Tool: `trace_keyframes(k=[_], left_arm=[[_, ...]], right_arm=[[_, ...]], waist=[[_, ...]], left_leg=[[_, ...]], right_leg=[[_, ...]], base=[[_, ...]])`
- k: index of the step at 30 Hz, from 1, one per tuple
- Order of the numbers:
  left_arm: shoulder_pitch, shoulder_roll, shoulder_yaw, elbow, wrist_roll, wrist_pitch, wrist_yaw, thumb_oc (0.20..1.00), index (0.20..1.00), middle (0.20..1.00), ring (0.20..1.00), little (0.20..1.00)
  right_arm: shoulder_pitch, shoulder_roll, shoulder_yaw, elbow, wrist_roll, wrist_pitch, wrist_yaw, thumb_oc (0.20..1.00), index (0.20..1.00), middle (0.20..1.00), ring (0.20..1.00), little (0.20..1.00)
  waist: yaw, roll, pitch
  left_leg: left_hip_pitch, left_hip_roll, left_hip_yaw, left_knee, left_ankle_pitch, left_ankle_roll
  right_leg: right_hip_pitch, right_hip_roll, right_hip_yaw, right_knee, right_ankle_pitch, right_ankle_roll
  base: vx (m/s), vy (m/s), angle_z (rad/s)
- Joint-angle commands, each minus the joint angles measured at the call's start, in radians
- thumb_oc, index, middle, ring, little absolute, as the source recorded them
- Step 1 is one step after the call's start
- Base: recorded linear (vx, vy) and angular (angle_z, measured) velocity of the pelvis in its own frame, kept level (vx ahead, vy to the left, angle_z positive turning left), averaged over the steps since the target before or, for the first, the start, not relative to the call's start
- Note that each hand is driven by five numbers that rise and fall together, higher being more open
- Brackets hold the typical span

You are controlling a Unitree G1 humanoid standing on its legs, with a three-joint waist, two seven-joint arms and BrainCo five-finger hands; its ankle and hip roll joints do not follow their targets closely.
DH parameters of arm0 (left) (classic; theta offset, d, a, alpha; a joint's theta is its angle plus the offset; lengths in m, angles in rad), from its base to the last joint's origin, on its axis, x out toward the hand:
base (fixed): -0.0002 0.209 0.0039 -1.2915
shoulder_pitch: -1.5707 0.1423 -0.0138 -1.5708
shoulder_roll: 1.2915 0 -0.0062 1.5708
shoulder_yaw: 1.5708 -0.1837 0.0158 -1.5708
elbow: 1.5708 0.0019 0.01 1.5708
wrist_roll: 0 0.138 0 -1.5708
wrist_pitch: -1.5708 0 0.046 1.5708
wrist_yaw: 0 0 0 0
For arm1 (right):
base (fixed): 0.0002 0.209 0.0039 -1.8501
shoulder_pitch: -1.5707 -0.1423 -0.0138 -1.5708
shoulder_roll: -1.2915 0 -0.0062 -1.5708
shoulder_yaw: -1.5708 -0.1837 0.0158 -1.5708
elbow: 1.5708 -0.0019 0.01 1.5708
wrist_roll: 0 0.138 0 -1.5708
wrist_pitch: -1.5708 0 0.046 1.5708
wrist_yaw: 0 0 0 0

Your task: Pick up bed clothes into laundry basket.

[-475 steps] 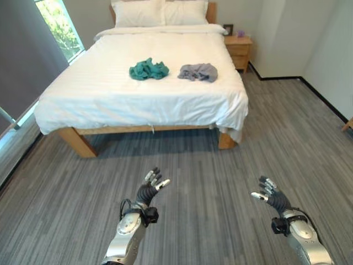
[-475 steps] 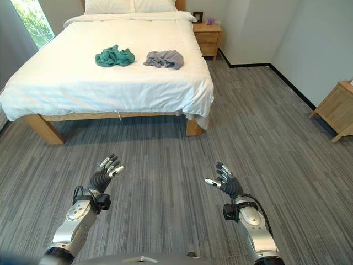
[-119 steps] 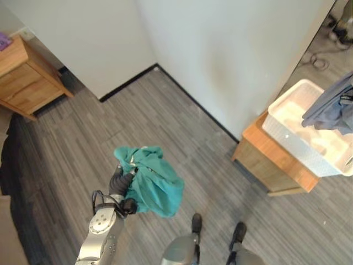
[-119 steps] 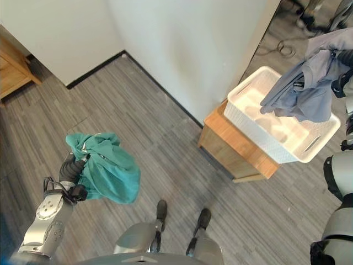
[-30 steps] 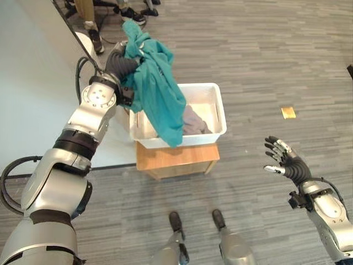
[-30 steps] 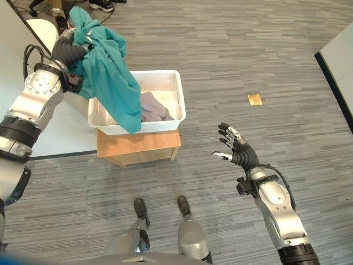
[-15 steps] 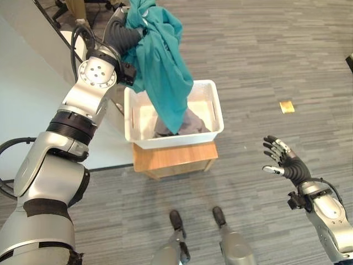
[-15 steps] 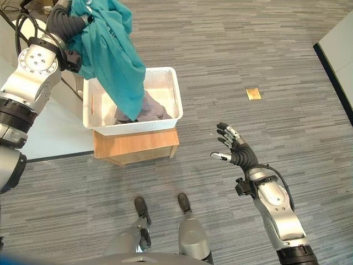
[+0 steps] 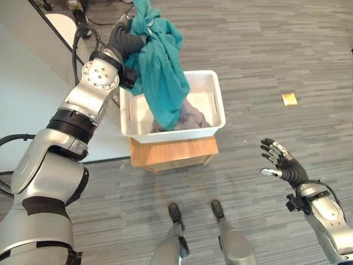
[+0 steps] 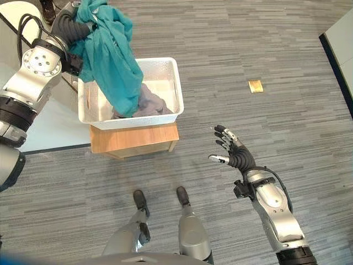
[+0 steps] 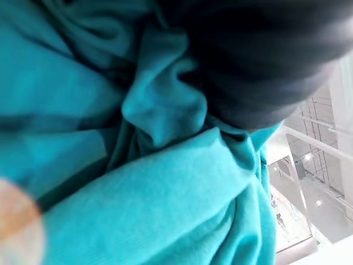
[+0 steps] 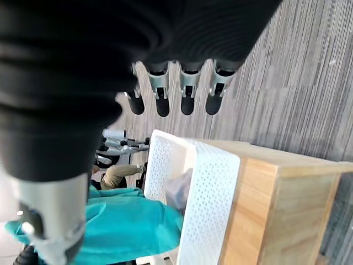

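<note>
Holding a bunched teal garment (image 9: 160, 72) up high, the left hand (image 9: 128, 40) is curling its fingers tight into the cloth near the top. In the left wrist view the teal folds (image 11: 165, 182) are pressing right against the hand's dark cover. The garment is hanging down from the hand, and its bottom end is dipping into the white laundry basket (image 10: 175, 83). It is touching a grey garment (image 10: 151, 104) that is lying inside the basket.

The basket has little holes all over its walls. It is sitting on top of a small wooden stand (image 9: 172, 153), and the stand is standing on the grey striped floor (image 9: 276, 61).

The right hand (image 10: 235, 152) is floating over the floor, well apart from the basket. Its fingers are spread out straight and it is holding nothing. In the right wrist view the dark fingertips (image 12: 162, 103) are pointing in a row toward the basket.

A small yellow tag (image 10: 255, 86) is lying flat on the floor, away from the basket. No writing on it is clear enough to read.
</note>
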Motion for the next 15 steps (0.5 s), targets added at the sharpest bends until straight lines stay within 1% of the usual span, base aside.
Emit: trace_keyframes(k=[1,3,4,5,6,9,11,13,15], left_arm=[[-0.096,0.007,0.007,0.089,0.099,-0.042,-0.010,0.200,0.200,0.200,0.200,0.200],[-0.078,-0.016,-0.008,0.092,0.149,-0.035,-0.016,0.200,0.200,0.200,0.200,0.200],[-0.073,-0.022,-0.014,0.089,0.167,-0.030,-0.018,0.536,0.536,0.536,0.536,0.536],[-0.070,-0.030,-0.017,0.091,0.180,-0.027,-0.015,0.699,0.699,0.699,0.699,0.699],[-0.068,-0.039,-0.022,0.090,0.196,-0.026,-0.017,1.000,1.000,1.000,1.000,1.000],[-0.078,-0.059,-0.033,0.078,0.216,-0.025,-0.009,1.000,1.000,1.000,1.000,1.000],[-0.100,-0.078,-0.038,0.075,0.200,-0.028,0.001,1.000,1.000,1.000,1.000,1.000],[-0.108,-0.079,-0.041,0.078,0.192,-0.028,0.002,1.000,1.000,1.000,1.000,1.000],[-0.112,-0.076,-0.045,0.051,0.171,-0.035,-0.005,1.000,1.000,1.000,1.000,1.000]], right_arm=[[-0.042,-0.035,-0.044,-0.039,-0.020,-0.070,0.000,1.000,1.000,1.000,1.000,1.000],[-0.036,-0.032,-0.042,-0.047,-0.018,-0.074,0.001,1.000,1.000,1.000,1.000,1.000],[-0.032,-0.033,-0.043,-0.050,-0.020,-0.074,0.001,1.000,1.000,1.000,1.000,1.000],[-0.028,-0.034,-0.043,-0.052,-0.023,-0.074,0.001,1.000,1.000,1.000,1.000,1.000],[-0.024,-0.035,-0.043,-0.054,-0.030,-0.075,0.000,1.000,1.000,1.000,1.000,1.000],[-0.017,-0.036,-0.049,-0.059,-0.036,-0.075,0.001,1.000,1.000,1.000,1.000,1.000],[-0.009,-0.047,-0.059,-0.073,-0.030,-0.076,0.007,1.000,1.000,1.000,1.000,1.000],[-0.010,-0.053,-0.059,-0.074,-0.030,-0.074,0.008,1.000,1.000,1.000,1.000,1.000],[-0.019,-0.068,-0.058,-0.075,-0.025,-0.070,0.014,1.000,1.000,1.000,1.000,1.000]], waist=[[0.026,0.004,0.000],[0.024,-0.001,0.005],[0.024,-0.001,0.006],[0.025,-0.001,0.007],[0.026,-0.001,0.007],[0.027,0.000,0.007],[0.030,0.008,0.001],[0.031,0.013,-0.004],[0.034,0.026,-0.014]], left_leg=[[0.020,0.005,-0.027,0.006,-0.017,-0.042],[0.009,0.006,-0.033,0.006,-0.013,-0.043],[0.007,0.006,-0.034,0.006,-0.013,-0.043],[0.006,0.006,-0.035,0.006,-0.013,-0.042],[0.005,0.006,-0.036,0.006,-0.013,-0.042],[0.009,0.006,-0.039,0.006,-0.013,-0.043],[0.017,0.005,-0.044,0.006,-0.014,-0.042],[0.024,0.004,-0.046,0.006,-0.014,-0.043],[0.039,0.002,-0.052,0.006,-0.016,-0.045]], right_leg=[[-0.001,-0.023,-0.054,0.028,0.040,0.085],[-0.009,-0.020,-0.051,0.025,0.039,0.084],[-0.009,-0.020,-0.052,0.025,0.038,0.083],[-0.009,-0.019,-0.053,0.024,0.037,0.083],[-0.009,-0.019,-0.054,0.023,0.036,0.083],[-0.007,-0.018,-0.056,0.024,0.033,0.082],[0.000,-0.019,-0.058,0.027,0.025,0.081],[0.005,-0.019,-0.059,0.028,0.021,0.080],[0.019,-0.020,-0.065,0.033,0.014,0.078]], base=[[-0.03,-0.004,-0.05],[-0.02,-0.002,-0.05],[0.00,0.000,0.00],[0.00,0.000,0.00],[-0.01,-0.008,0.03],[-0.01,-0.007,0.04],[-0.02,-0.014,0.06],[0.00,0.000,0.00],[-0.01,-0.034,-0.02]])
